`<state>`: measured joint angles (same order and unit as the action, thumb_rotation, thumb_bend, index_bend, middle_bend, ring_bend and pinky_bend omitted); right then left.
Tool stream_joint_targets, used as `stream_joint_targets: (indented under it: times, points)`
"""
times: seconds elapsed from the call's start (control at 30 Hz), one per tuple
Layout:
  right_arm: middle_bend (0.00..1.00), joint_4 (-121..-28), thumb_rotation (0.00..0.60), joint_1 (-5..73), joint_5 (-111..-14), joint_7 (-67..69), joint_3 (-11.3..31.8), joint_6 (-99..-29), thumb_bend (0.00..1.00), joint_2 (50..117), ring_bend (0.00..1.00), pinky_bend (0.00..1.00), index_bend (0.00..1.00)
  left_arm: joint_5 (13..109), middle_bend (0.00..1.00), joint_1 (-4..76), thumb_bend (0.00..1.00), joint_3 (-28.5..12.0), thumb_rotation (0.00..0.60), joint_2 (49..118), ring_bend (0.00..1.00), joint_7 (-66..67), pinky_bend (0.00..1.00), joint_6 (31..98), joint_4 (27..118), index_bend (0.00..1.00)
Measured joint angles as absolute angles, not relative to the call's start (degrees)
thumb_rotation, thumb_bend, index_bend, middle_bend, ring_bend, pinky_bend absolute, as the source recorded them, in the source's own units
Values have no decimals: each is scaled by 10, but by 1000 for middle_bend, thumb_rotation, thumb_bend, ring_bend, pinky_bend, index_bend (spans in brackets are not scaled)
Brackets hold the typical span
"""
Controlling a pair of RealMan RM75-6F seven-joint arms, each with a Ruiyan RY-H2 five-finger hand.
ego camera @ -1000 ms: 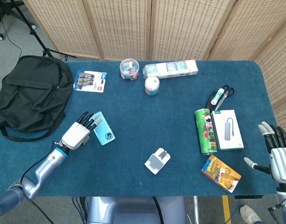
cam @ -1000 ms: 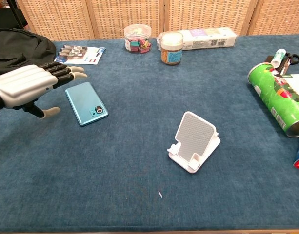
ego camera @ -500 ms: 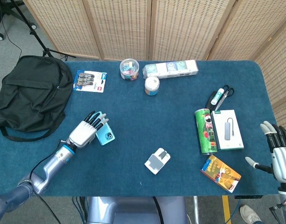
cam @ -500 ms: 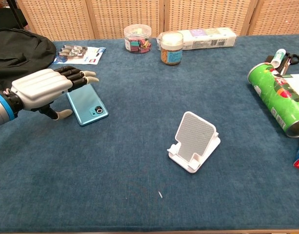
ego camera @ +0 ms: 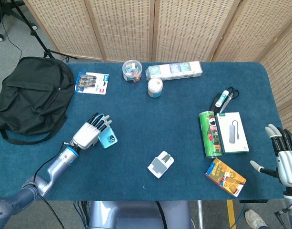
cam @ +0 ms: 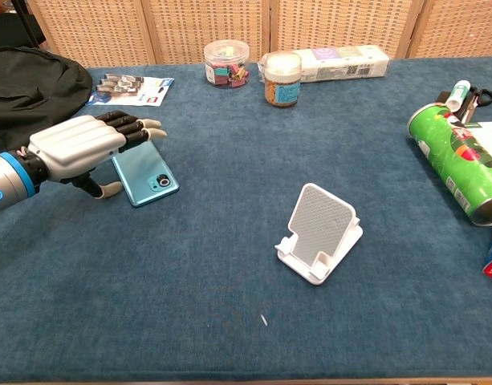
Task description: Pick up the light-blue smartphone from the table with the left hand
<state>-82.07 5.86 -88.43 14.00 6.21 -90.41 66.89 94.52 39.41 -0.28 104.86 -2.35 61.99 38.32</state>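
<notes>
Blue felt covers the desk [ego camera: 150, 124], which fills most of both views, and a black backpack [ego camera: 29, 98] slumps over its upper-left edge. Toward the right of the head view a green snack can [ego camera: 209, 134] lies on its side beside a white boxed hub [ego camera: 234, 132]. At lower centre stands a white phone stand [cam: 319, 233]. In the left part of the frame, the left hand [cam: 77, 147] reaches over the near end of the light-blue smartphone [cam: 148, 174], which lies flat on the desk; its fingers [cam: 132, 127] are extended and spread above the phone, not closed on it. At the lower right corner, the right hand [ego camera: 283, 155] hangs off the desk edge with fingers apart, holding nothing.
</notes>
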Motion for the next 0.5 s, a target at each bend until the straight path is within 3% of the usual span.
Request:
stream_joint_targets:
  times: [0.2, 0.5]
  points:
    - [0, -821, 600, 59, -886, 139, 61, -903, 0, 669, 0, 0, 0, 944, 0, 394, 561, 4, 600, 1055, 0, -34, 0, 622, 370, 283]
    - [0, -822, 600, 59, -887, 140, 60, -900, 0, 669, 0, 0, 0, 943, 0, 390, 699, 11, 600, 1067, 0, -54, 0, 641, 341, 466]
